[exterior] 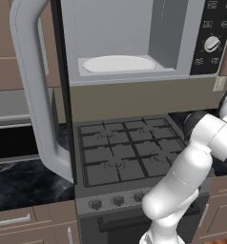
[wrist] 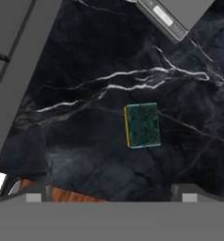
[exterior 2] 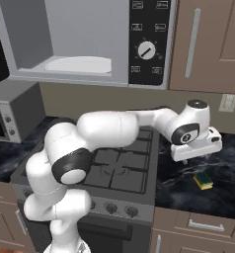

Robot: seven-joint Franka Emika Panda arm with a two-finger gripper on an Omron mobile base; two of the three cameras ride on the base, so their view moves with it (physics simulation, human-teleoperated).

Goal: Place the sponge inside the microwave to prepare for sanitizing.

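One sponge [exterior 2: 204,181] is what you are after, and it lies flat on the dark marble tabletop [exterior 2: 223,197] to the right of the stove [exterior 2: 122,170]. Starting at your far left in the left base view, the microwave's door [exterior: 32,86] hangs swung wide open, its grey bar handle facing you. Next comes the microwave [exterior: 134,43] itself, mounted above the stove, with the white turntable [exterior: 118,64] bare inside and the black panel with its dial [exterior 2: 146,50] on the right. Below, the arm reaches rightward across the stove. In the hand view your jaws [wrist: 109,195] stand spread wide and hold nothing, hovering above the sponge [wrist: 142,125], which sits green side up with a yellow edge, well apart from both fingertips [wrist: 33,196].
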